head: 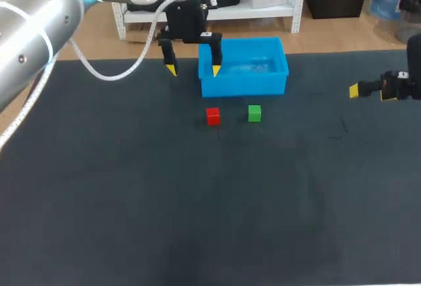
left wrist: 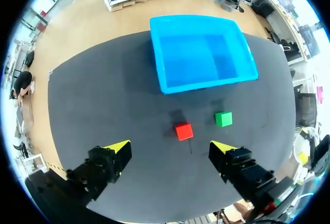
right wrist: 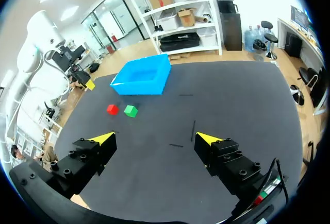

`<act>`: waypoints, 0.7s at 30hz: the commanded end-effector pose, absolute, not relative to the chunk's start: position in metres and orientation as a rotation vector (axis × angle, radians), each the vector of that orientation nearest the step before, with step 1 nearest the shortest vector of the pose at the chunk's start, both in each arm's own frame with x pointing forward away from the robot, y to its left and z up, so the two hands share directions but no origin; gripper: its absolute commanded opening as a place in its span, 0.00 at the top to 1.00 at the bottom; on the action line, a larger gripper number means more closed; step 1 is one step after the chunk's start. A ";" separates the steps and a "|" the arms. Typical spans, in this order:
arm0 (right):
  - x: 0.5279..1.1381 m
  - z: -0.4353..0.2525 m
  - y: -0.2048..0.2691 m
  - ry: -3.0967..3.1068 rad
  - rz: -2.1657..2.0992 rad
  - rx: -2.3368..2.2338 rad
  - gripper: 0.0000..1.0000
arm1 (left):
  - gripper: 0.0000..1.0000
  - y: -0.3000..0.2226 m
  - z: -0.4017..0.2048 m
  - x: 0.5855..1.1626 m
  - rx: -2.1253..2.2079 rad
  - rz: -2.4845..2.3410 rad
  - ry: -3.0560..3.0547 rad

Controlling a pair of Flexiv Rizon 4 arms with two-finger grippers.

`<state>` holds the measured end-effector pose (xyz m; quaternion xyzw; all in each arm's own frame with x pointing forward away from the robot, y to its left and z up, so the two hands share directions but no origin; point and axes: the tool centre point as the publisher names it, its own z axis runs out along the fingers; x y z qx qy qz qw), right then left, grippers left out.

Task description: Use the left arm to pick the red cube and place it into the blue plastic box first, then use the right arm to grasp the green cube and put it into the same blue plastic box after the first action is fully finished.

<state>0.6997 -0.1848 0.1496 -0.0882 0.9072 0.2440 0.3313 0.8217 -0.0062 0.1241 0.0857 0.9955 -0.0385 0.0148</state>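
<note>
Cubes on the table (head: 131, 200), nothing picked up yet
The red cube (head: 212, 116) and the green cube (head: 254, 113) sit side by side, just in front of the blue box (head: 243, 89), not touching it. The left gripper (head: 193, 70) hangs by the box's left end, fingers wide apart, the red cube ahead of it. The right gripper (right wrist: 155, 139), fingers also apart, holds nothing, well away at the table's right side
</note>
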 end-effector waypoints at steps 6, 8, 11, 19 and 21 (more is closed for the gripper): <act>0.700 0.150 -0.185 2.372 0.639 -0.232 0.00 | 0.00 -0.011 0.121 0.829 0.226 -0.135 3.127; 0.700 0.150 -0.185 2.372 0.639 -0.232 0.00 | 0.00 -0.011 0.121 0.828 0.221 -0.143 3.122; 0.700 0.150 -0.185 2.372 0.639 -0.232 0.00 | 0.00 -0.011 0.121 0.827 0.220 -0.152 3.117; 0.700 0.150 -0.185 2.372 0.639 -0.232 0.00 | 0.00 -0.011 0.121 0.827 0.220 -0.152 3.117; 0.700 0.150 -0.185 2.372 0.639 -0.232 0.00 | 0.00 -0.011 0.121 0.827 0.220 -0.152 3.117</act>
